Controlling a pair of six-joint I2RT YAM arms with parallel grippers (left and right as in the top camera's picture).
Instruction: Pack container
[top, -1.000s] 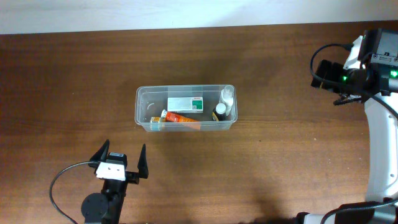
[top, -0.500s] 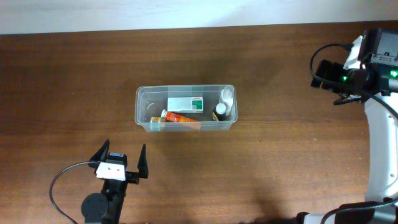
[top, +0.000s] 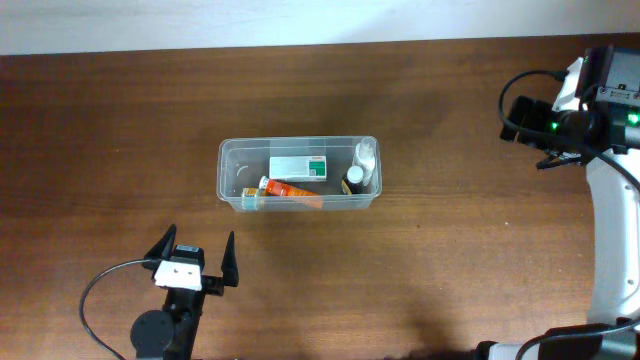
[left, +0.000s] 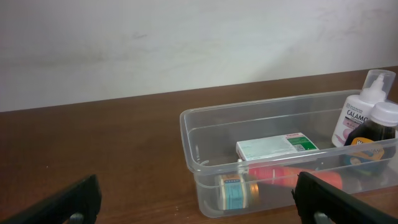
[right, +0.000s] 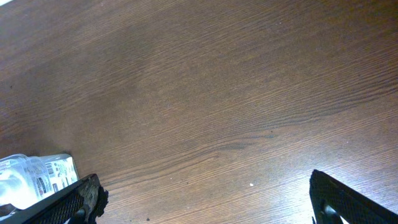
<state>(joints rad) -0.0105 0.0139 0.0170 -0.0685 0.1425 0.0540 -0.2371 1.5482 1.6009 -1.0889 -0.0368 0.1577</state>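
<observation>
The container (top: 232, 158), a clear plastic tub, stands mid-table. It holds a white-and-green box (top: 298, 166), an orange tube (top: 292, 189), a white bottle (top: 365, 154), a dark bottle with a white cap (top: 355, 178) and a small amber bottle (top: 248, 196). My left gripper (top: 198, 238) is open and empty, near and to the left of the tub. In the left wrist view the tub (left: 186, 134) lies just ahead of the left gripper (left: 199, 199). My right gripper (top: 520, 122) is open and empty, far to the right of the tub, over bare wood (right: 208, 202).
The brown wooden table (top: 450, 260) ends at a pale wall along the far edge (top: 300, 25). A black cable (top: 100, 290) loops beside the left gripper and wrist. A corner of the tub with the white bottle shows at the left of the right wrist view (right: 18, 180).
</observation>
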